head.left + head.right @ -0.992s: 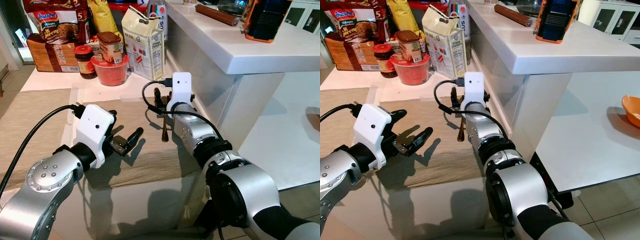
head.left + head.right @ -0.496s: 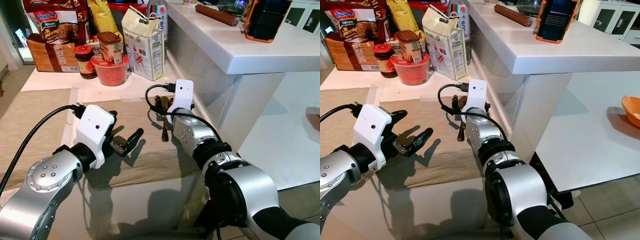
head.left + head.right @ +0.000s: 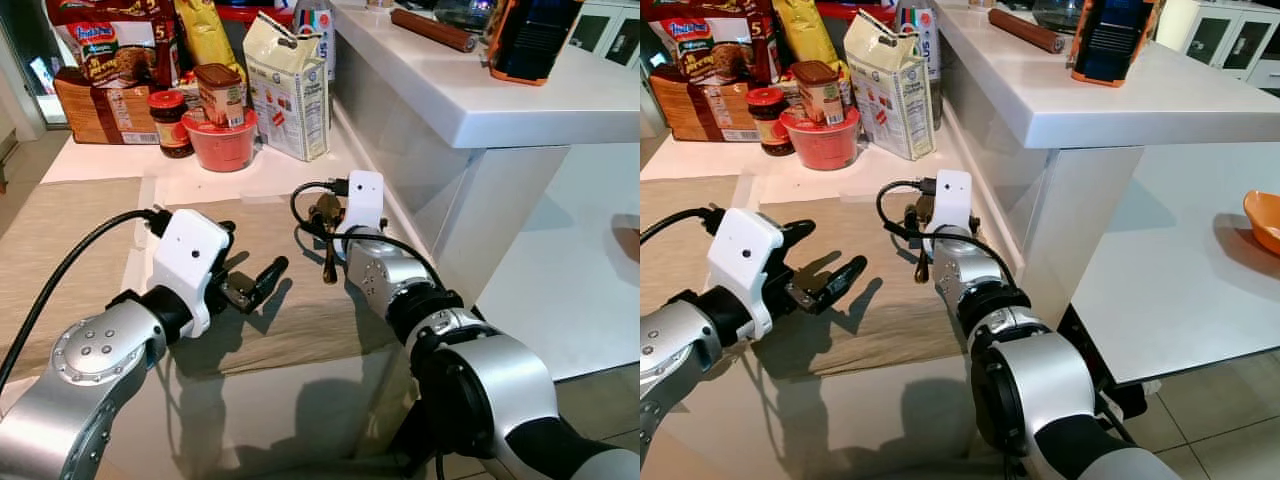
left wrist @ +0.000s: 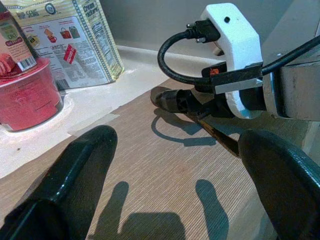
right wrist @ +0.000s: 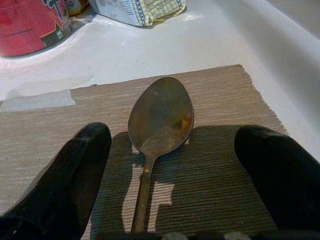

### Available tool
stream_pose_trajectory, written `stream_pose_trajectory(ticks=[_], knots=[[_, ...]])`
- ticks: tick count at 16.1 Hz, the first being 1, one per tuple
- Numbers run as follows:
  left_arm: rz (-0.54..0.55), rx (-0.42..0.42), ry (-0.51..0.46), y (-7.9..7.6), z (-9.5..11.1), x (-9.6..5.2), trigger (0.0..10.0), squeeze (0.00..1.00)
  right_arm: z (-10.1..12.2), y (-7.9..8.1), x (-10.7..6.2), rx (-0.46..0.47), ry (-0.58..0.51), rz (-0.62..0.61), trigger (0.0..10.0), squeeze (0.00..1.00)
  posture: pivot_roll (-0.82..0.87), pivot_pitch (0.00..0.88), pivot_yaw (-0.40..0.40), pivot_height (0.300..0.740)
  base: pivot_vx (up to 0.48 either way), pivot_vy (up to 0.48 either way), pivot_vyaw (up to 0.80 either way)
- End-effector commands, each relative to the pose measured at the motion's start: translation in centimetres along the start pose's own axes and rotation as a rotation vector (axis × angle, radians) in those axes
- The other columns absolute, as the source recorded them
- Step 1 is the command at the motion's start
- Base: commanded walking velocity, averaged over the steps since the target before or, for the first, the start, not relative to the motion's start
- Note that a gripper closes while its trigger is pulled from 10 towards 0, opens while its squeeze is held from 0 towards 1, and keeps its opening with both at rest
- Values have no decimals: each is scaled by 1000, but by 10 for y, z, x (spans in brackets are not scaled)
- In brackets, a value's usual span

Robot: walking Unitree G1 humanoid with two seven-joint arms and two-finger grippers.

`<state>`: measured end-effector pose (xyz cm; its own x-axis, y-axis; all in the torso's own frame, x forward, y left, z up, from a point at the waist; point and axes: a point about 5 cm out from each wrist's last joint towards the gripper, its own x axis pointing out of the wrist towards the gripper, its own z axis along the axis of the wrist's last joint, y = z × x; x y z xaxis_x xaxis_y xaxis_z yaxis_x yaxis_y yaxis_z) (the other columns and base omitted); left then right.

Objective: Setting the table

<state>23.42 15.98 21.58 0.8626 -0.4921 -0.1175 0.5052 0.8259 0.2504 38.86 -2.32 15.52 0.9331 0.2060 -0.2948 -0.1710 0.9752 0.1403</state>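
Your robot stands at a low white counter [image 3: 100, 160], with a taller white worktop [image 3: 520, 95] rising along its right side. Spread across the low counter is a woven beige placemat [image 3: 290, 310], its far edge held down with pale tape towards the left, which suggests it marks the place being set.

Behind the mat, groceries crowd the back of the counter: a red-and-yellow noodle multipack [image 3: 110, 50], a cream paper carton [image 3: 290, 80], a red plastic tub [image 3: 222, 140] and a small red-lidded jar [image 3: 172, 125]. They stand well apart from the working area, so the mat itself gives you open room.

The left hand [image 3: 255, 285] hovers over the middle of the mat with its two black fingers spread wide and nothing between them, apparently waiting its turn. The right hand [image 5: 165, 180] sits low over the mat's right portion, near the far edge; its fingers are likewise splayed, one on each side of the utensil, gripping nothing.

The task's piece, a tarnished brown metal spoon [image 5: 160, 117], lies flat on the mat between those right fingers, bowl pointing toward the groceries and handle running back toward the robot. It looks set down where a place setting wants it, just inside the mat's right border.

Watch that side: the mat's edge, the counter's lip and the tall worktop's wall sit close together, leaving little sideways clearance. Room to move lies upward and toward the robot.
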Motion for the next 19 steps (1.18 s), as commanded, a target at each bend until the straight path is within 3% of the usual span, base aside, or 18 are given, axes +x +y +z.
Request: stream_pose_trajectory(ticks=[1,3,4,5,19], knots=[[-22,4,-10,-4,4,1,10000,0,-11,1,-1,-24,41,3,10000,0,180,0,-44,736,0,0,0],[-23,2,-11,-4,3,2,10000,0,-16,0,-1,-33,60,2,10000,0,178,0,-43,736,0,0,0],[-24,1,-11,-4,3,2,10000,0,-19,-1,-1,-36,69,6,4392,0,178,0,-43,736,0,0,0],[-25,2,-10,-4,3,2,10000,0,-20,-1,-1,-38,78,15,0,0,176,0,-42,736,0,0,0],[-34,9,-10,-3,5,2,10000,0,-32,3,-3,-7,122,61,0,0,178,0,-40,736,0,0,0]])
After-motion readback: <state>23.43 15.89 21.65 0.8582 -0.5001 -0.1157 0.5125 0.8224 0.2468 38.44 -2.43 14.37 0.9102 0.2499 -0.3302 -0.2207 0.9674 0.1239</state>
